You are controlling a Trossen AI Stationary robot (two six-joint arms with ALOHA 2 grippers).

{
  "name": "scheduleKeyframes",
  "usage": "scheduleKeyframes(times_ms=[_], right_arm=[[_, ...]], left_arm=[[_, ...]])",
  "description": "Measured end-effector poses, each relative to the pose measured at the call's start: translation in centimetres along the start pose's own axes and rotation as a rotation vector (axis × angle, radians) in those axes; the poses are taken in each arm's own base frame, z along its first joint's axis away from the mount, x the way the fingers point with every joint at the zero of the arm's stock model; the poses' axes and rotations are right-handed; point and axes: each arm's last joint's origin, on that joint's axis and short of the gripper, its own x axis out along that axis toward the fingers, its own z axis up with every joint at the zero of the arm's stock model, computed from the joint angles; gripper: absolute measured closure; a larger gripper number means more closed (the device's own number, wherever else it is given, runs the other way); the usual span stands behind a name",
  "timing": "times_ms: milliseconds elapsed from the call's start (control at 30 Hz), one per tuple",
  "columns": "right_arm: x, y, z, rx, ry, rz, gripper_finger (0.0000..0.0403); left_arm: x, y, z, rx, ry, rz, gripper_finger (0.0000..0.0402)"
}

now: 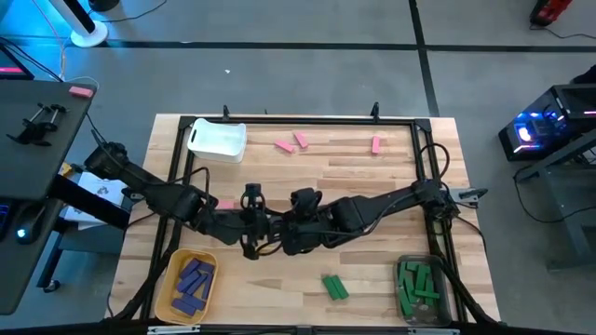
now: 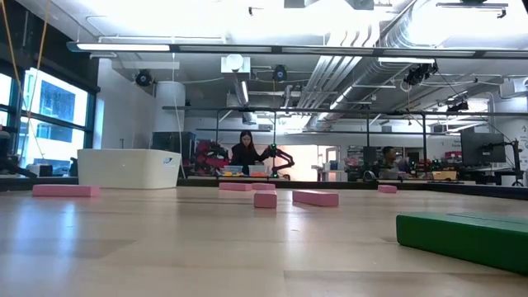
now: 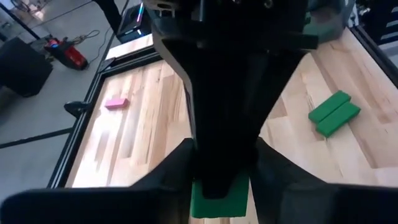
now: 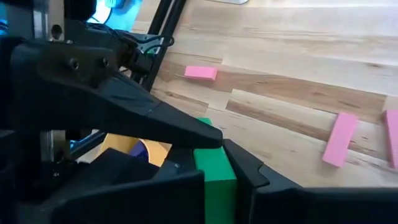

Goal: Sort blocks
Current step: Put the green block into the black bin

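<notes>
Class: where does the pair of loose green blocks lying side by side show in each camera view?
High view: pair of green blocks near the front edge, right of centre.
Low view: near foreground, far right; looks like one slab.
Left wrist view: upper right.
Right wrist view: absent; the held green block there sits in the right gripper.
Shared landmark: the pale wooden table.

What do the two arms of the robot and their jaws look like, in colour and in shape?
Both arms are black and built of jointed, rounded segments. The left arm and the right arm each carry thin black cables near their outer ends. The left gripper and the right gripper have matte black, wedge-shaped jaws. No markings are visible on them.
</notes>
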Motion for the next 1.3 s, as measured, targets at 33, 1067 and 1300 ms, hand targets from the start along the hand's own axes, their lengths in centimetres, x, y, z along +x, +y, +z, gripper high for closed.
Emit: scheduleKeyframes(times_ms=[33, 1067, 1300], right_arm=[[-0.2, -0.1, 0.1, -0.007, 0.001, -0.005, 0.0396], [-10.2, -18.4, -14.9, -0.281, 1.031, -0.862, 0.0402], [-9.8, -22.4, -14.0, -0.022, 1.078, -0.675, 0.0402]], left_arm=[[0.0, 0.0, 0.0, -0.002, 0.0, -0.003, 0.0295], [-4.7, 1.1, -8.9, -0.629, -0.147, -0.211, 0.0152], [-5.0, 1.2, -8.0, -0.684, -0.234, -0.241, 0.0153]])
